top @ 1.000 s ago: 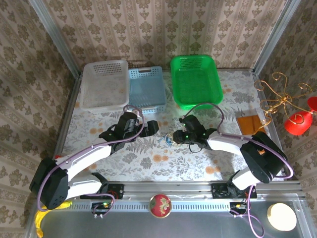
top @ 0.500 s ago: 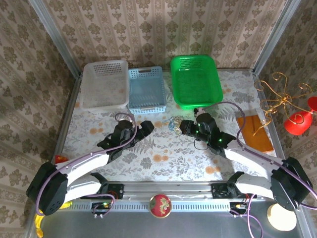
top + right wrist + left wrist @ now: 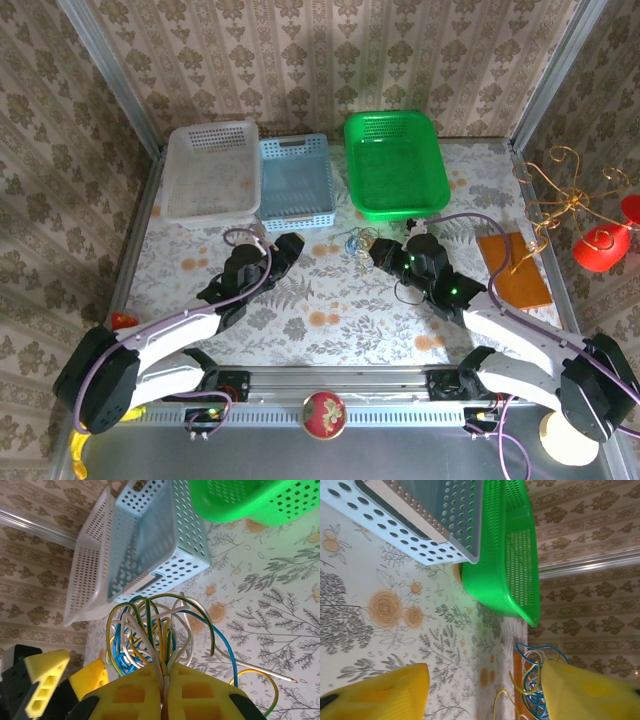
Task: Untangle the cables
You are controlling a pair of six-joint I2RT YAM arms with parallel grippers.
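Right wrist view, lower centre: clamping the cables (image 3: pixel 145 635) as a looped bunch in the right gripper (image 3: pixel 164 682), jaws pressed together. Overhead, mid-frame: keeping the left gripper (image 3: pixel 290 246) parted, just left of the bunch, below the blue basket (image 3: pixel 295 182).

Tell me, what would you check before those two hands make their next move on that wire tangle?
1. Right hand gripping the cables: ok, shut on them.
2. Left hand open: ok, it stands open.
3. Left hand at the cables: not ok, a gap separates them in the top view.
4. Cables separated: not ok, one bunch.
5. Free strand to pull: cannot tell.
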